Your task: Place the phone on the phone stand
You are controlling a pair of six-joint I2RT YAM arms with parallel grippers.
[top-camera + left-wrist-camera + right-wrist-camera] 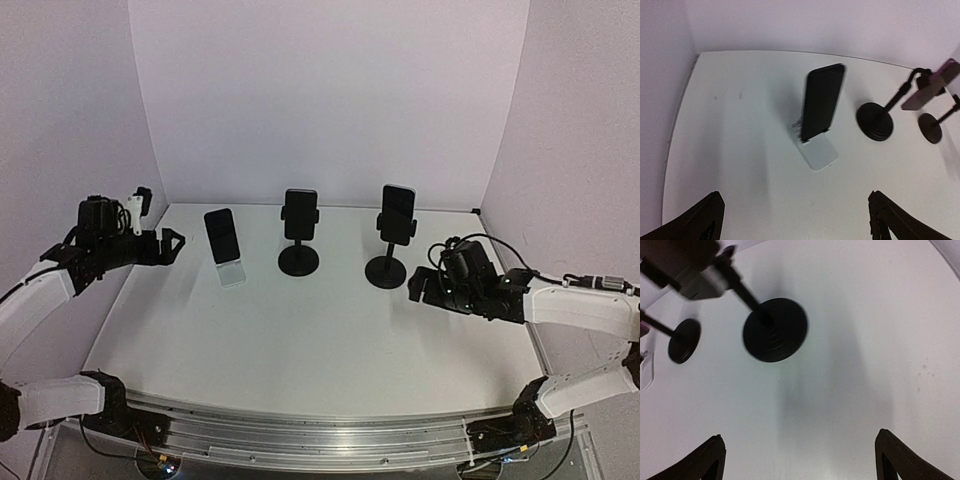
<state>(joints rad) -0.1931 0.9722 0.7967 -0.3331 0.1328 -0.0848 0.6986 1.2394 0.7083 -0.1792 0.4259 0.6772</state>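
Both claws gape wide and empty, left gripper (pixel 170 243) near the phone (pixel 221 235) that leans on the white stand (pixel 233 272), right gripper (pixel 418 285) by a black stand (pixel 385 272); placement looks done, so back the left arm straight off without nudging it

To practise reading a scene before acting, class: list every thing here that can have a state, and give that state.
left phone: leaning upright on the white stand
middle phone: held upright in the middle black stand
right phone: held upright in the right black stand
left fingers: open, holding nothing
right fingers: open, holding nothing
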